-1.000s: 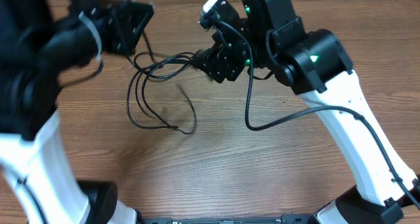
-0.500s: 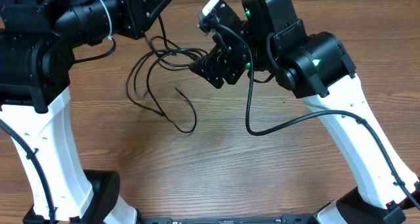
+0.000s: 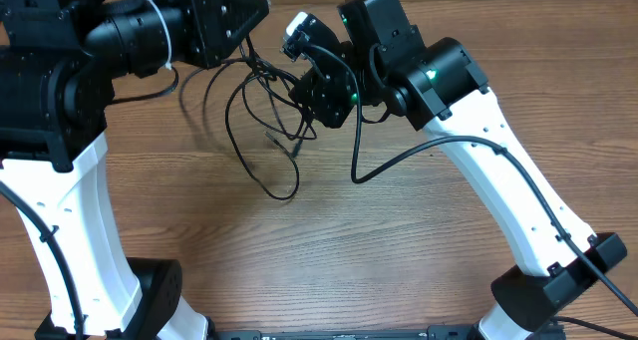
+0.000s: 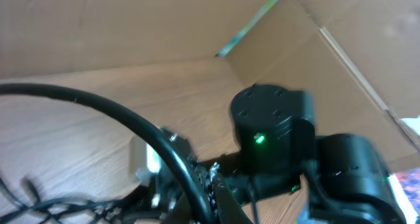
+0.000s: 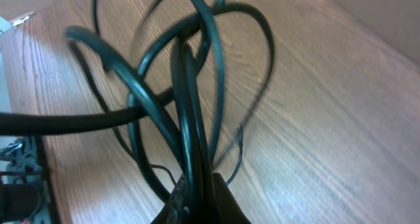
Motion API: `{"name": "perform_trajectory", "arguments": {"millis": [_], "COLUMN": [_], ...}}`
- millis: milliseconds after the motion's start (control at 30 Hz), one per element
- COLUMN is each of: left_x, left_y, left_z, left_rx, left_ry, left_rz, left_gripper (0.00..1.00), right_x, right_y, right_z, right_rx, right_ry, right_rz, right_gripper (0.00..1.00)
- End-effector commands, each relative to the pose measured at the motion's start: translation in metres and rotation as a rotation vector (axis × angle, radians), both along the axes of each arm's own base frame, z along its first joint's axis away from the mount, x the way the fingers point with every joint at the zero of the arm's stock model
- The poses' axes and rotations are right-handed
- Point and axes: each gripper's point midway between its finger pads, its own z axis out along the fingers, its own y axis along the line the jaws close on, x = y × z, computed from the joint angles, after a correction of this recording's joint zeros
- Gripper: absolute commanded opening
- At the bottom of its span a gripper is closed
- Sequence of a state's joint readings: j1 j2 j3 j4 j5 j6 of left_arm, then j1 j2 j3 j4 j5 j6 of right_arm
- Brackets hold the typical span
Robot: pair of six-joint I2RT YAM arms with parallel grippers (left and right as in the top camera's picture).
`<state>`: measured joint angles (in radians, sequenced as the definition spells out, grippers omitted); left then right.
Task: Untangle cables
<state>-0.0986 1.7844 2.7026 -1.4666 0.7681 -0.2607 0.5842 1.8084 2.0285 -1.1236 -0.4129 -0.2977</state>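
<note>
Sees the right gripper [image 3: 302, 84] swung left since a moment ago, now clamped on the cables [image 3: 269, 78], strung up to the left gripper [image 3: 247, 23], likewise clenched on them. Catches, from the right wrist and overhead views, loops hanging above the table [image 3: 399, 250].

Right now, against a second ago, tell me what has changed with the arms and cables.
The right gripper shifted toward the left gripper and closed on the cables. The left arm swung inward, pulling the loops into a different shape. Unchanged: the left gripper stays shut on the cables.
</note>
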Motion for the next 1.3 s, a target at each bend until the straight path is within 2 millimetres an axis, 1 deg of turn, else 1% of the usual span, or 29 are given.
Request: {"name": "perform_trajectory", "arguments": {"millis": [0, 33, 67, 100, 133, 200, 267, 300, 333, 367, 400, 433, 500, 600, 633, 700, 767, 800, 900, 967, 1100, 1133, 1167, 1200, 1233, 1267], "left_x": [-0.003, -0.001, 0.001, 0.003, 0.004, 0.003, -0.001, -0.004, -0.007, -0.011, -0.014, -0.020, -0.030, -0.048, -0.053, -0.064, -0.071, -0.072, -0.070, -0.065, -0.058, -0.057, -0.056, -0.056, -0.057, -0.061], "left_y": [0.015, 0.022, 0.032, 0.042, 0.050, 0.070, 0.086, 0.096, 0.109, 0.121, 0.131, 0.143, 0.162, 0.190, 0.199, 0.214, 0.223, 0.223, 0.213, 0.199, 0.188, 0.188, 0.191, 0.198, 0.210, 0.223], "left_z": [-0.007, -0.014, -0.023, -0.030, -0.035, -0.044, -0.044, -0.042, -0.037, -0.032, -0.028, -0.023, -0.015, -0.004, -0.001, 0.004, 0.008, 0.009, 0.012, 0.013, 0.013, 0.014, 0.014, 0.014, 0.012, 0.011], "left_rx": [0.117, 0.155, 0.208, 0.253, 0.282, 0.332, 0.335, 0.329, 0.321, 0.313, 0.309, 0.302, 0.296, 0.304, 0.312, 0.315, 0.307, 0.300, 0.252, 0.214, 0.204, 0.210, 0.220, 0.239, 0.259, 0.273], "left_ry": [-0.041, -0.026, -0.007, 0.012, 0.027, 0.064, 0.085, 0.086, 0.078, 0.073, 0.065, 0.054, 0.033, 0.002, -0.009, -0.019, -0.029, -0.033, -0.046, -0.051, -0.057, -0.065, -0.069, -0.068, -0.055, -0.039], "left_rz": [0.075, 0.109, 0.157, 0.203, 0.239, 0.316, 0.365, 0.397, 0.438, 0.477, 0.510, 0.551, 0.616, 0.727, 0.759, 0.831, 0.864, 0.861, 0.798, 0.726, 0.670, 0.669, 0.683, 0.714, 0.779, 0.845], "left_gripper": [0.04, 0.04, 0.04, 0.04, 0.04, 0.04, 0.04, 0.04, 0.04, 0.04, 0.04, 0.04, 0.04, 0.04, 0.04, 0.04, 0.04, 0.04, 0.04, 0.04, 0.04, 0.04, 0.04, 0.04, 0.04, 0.04], "right_x": [-0.014, -0.019, -0.026, -0.029, -0.030, -0.032, -0.032, -0.032, -0.031, -0.030, -0.029, -0.027, -0.026, -0.032, -0.034, -0.036, -0.037, -0.038, -0.035, -0.031, -0.024, -0.023, -0.020, -0.017, -0.013, -0.009], "right_y": [-0.016, -0.025, -0.039, -0.052, -0.065, -0.106, -0.142, -0.165, -0.191, -0.212, -0.230, -0.252, -0.286, -0.323, -0.335, -0.363, -0.382, -0.384, -0.365, -0.349, -0.305, -0.295, -0.286, -0.280, -0.280, -0.286], "right_z": [0.070, 0.089, 0.114, 0.132, 0.145, 0.174, 0.189, 0.194, 0.196, 0.196, 0.195, 0.194, 0.194, 0.201, 0.203, 0.202, 0.200, 0.199, 0.200, 0.198, 0.193, 0.190, 0.188, 0.186, 0.185, 0.185], "right_rx": [0.100, 0.118, 0.137, 0.150, 0.154, 0.150, 0.154, 0.152, 0.149, 0.148, 0.149, 0.149, 0.161, 0.235, 0.248, 0.250, 0.249, 0.258, 0.306, 0.308, 0.288, 0.271, 0.248, 0.224, 0.199, 0.186], "right_ry": [-0.094, -0.130, -0.183, -0.223, -0.262, -0.362, -0.405, -0.415, -0.414, -0.406, -0.399, -0.391, -0.379, -0.374, -0.376, -0.386, -0.383, -0.378, -0.358, -0.345, -0.319, -0.316, -0.318, -0.328, -0.337, -0.342], "right_rz": [-0.063, -0.078, -0.109, -0.152, -0.191, -0.318, -0.412, -0.467, -0.531, -0.580, -0.620, -0.668, -0.751, -0.801, -0.823, -0.900, -0.953, -0.951, -0.863, -0.815, -0.707, -0.693, -0.683, -0.685, -0.720, -0.776], "right_gripper": [0.04, 0.04, 0.04, 0.04, 0.04, 0.04, 0.04, 0.04, 0.04, 0.04, 0.04, 0.04, 0.04, 0.04, 0.04, 0.04, 0.04, 0.04, 0.04, 0.04, 0.04, 0.04, 0.04, 0.04, 0.04, 0.04]}}
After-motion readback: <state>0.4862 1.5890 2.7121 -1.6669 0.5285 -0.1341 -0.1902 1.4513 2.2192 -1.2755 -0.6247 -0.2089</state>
